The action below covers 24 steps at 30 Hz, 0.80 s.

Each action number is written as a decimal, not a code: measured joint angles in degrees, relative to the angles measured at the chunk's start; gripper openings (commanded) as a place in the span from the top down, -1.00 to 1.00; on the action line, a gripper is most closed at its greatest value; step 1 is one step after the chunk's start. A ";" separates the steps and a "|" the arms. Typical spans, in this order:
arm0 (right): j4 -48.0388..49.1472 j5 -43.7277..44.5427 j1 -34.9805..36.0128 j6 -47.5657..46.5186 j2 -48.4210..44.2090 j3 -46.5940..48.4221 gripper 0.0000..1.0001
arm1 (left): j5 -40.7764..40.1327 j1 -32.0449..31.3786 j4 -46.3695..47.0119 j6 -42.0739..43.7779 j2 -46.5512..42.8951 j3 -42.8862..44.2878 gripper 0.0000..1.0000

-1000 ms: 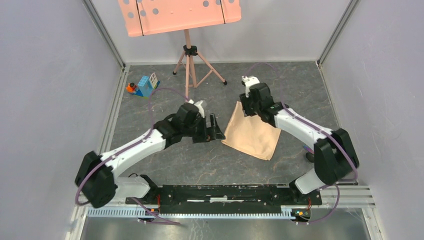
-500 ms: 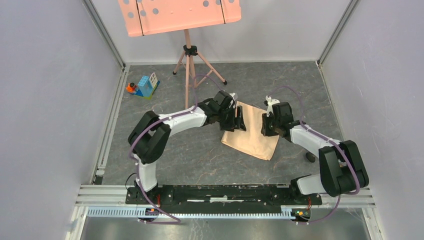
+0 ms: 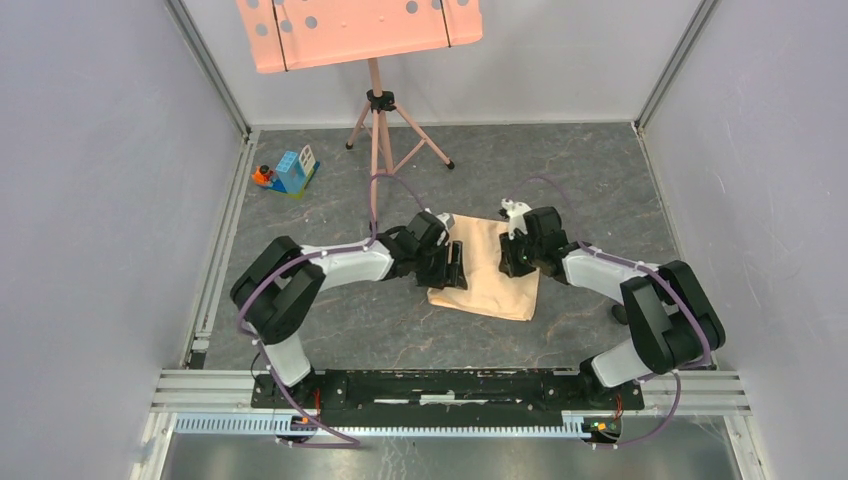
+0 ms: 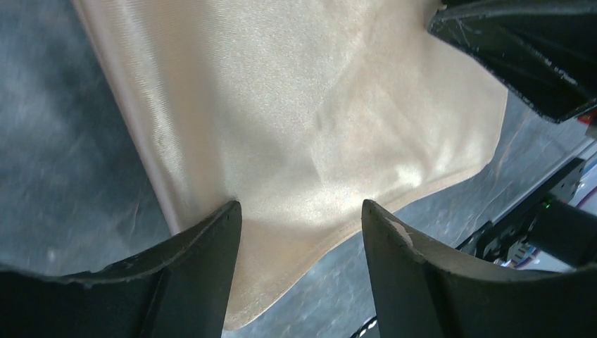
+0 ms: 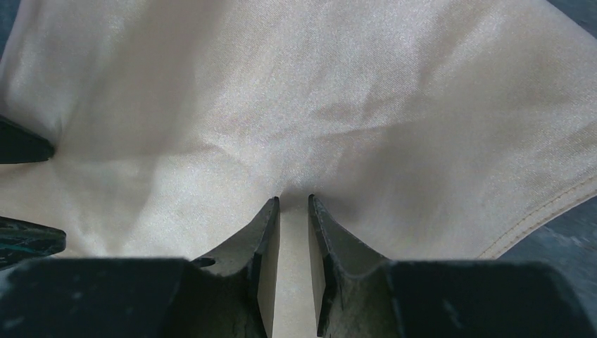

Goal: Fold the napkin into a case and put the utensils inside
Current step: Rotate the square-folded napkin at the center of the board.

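The grey marbled table (image 3: 330,320) carries everything. At its far side, well beyond both pincers, a stand (image 3: 378,110) on three legs holds up a salmon-pink perforated tray (image 3: 350,30).

The napkin (image 3: 487,285) lies folded flat as a peach-tan four-sided shape between the two arms, directly under both pincers. The wrist views show it shiny and softly creased (image 4: 296,120) (image 5: 281,84), with a hemmed edge running off to the right of the right pincer.

The left pincer (image 3: 456,266) sits at the napkin's left edge, reaching in from the left. Its jaws stand well apart (image 4: 299,208). Both tips rest down on the cloth near its edge, and the satin lies smooth and ungathered in the wide gap between them. One corner of the napkin pokes out just below that gap onto bare table.

The right pincer (image 3: 510,260) is over the napkin's right half, facing the left one across the cloth. Its jaws are drawn almost together (image 5: 293,201), with no napkin clamped between them, and creases fan outward from the tips. The left pincer's fingers (image 5: 24,238) show at the left rim of that view, near but not touching.

A small pile of toy blocks (image 3: 288,172) sits far off to the left of the left pincer, by the wall.
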 measured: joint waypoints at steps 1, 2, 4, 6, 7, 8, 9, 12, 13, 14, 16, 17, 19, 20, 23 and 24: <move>0.33 -0.20 1.11 -0.31 0.31 0.13 0.43 | -0.07 -0.11 0.09 -0.28 -1.46 -1.70 -0.44; 0.42 -0.44 2.05 -0.48 0.48 0.31 0.40 | -0.13 -0.28 0.00 -0.59 -3.02 -3.32 -0.47; 0.04 -0.98 3.50 -0.87 0.57 0.59 0.29 | -0.20 -0.68 -0.81 -0.87 -5.55 -5.44 -0.57; -1.84 -1.03 4.26 -1.42 0.15 1.11 0.11 | -0.15 -0.94 -1.92 -1.66 -8.96 -7.41 -0.67; -3.02 -0.83 4.33 -1.55 -0.37 1.27 0.00 | -0.17 -1.03 -2.60 -2.08 -11.34 -8.26 -0.71; -4.92 0.02 4.42 -1.66 -1.38 1.42 -0.13 | -0.17 -1.09 -3.17 -2.71 -13.94 -8.83 -0.74; -6.60 0.87 4.42 -1.46 -2.60 1.49 -0.27 | -0.22 -1.09 -3.43 -3.17 -16.22 -9.25 -0.76; -13.38 6.23 4.11 1.81 -9.20 1.77 -0.52 | -1.66 -1.07 -4.81 -5.77 -25.00 -10.75 -0.75; -15.45 7.48 3.34 4.17 -12.35 1.79 -0.52 | -2.49 -0.96 -5.40 -7.39 -28.02 -11.45 -0.67; -16.48 7.67 2.51 6.21 -14.53 1.70 -0.51 | -3.08 -0.79 -5.79 -8.85 -29.79 -12.07 -0.58; -18.01 7.63 -0.55 13.35 -20.37 0.35 -0.50 | -3.10 0.63 -5.60 -13.09 -32.72 -14.36 -0.49; -18.86 8.02 -1.62 17.14 -22.99 -0.68 -0.49 | -2.95 1.73 -5.46 -15.67 -33.62 -16.04 -0.45; -21.86 9.64 -3.19 24.85 -28.20 -3.30 -0.47 | -2.67 4.07 -5.18 -20.76 -33.99 -19.54 -0.42; -23.45 10.47 -3.21 28.52 -30.60 -4.83 -0.44 | -2.47 5.09 -5.09 -23.15 -33.86 -21.27 -0.42; -26.12 11.72 -3.10 36.24 -36.35 -9.46 -0.36 | -2.51 6.43 -5.97 -28.39 -32.92 -24.39 -0.25; -26.53 11.80 -3.10 38.03 -37.92 -11.15 -0.34 | -2.38 6.38 -5.90 -29.46 -32.30 -24.44 -0.23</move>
